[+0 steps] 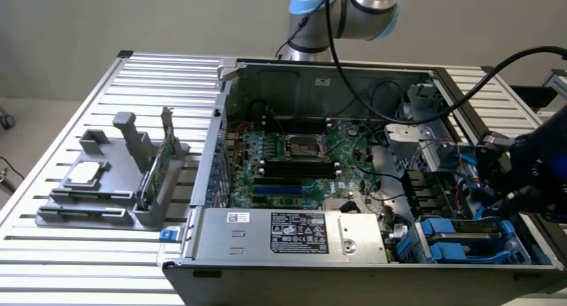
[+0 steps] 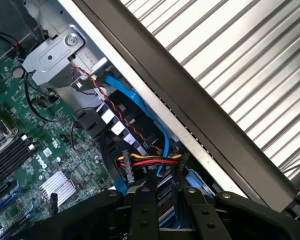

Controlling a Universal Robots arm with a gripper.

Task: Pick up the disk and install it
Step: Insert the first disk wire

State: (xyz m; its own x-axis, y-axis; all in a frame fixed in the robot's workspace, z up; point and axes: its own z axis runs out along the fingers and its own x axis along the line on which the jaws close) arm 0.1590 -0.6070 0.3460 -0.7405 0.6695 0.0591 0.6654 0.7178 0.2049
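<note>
Ribbed metal table point(image 1: 53, 266), pale wall behind. On it, one open computer case point(image 1: 354, 279) and, at the exterior view's left, one grey rack point(image 1: 89, 213) with one square silver chip point(image 1: 86, 174) lying flat and one green card point(image 1: 158, 170) standing on edge.

Inside the case: one green main board point(image 1: 293, 166), lettered "DELL" in white in the wrist view; one silver heat sink point(image 2: 57, 186); one blue flat cable point(image 2: 140, 107); one red, yellow and black wire bundle point(image 2: 150, 160). One grey power box point(image 1: 288, 234) with a white label, print too small to read.

One arm point(image 1: 354, 7). Claw point(image 2: 167, 200) low over the case's corner at the exterior view's right; clamped or loose, cannot tell. One disk point(image 1: 463, 234), blue-framed, in that corner bay, seemingly seated.
</note>
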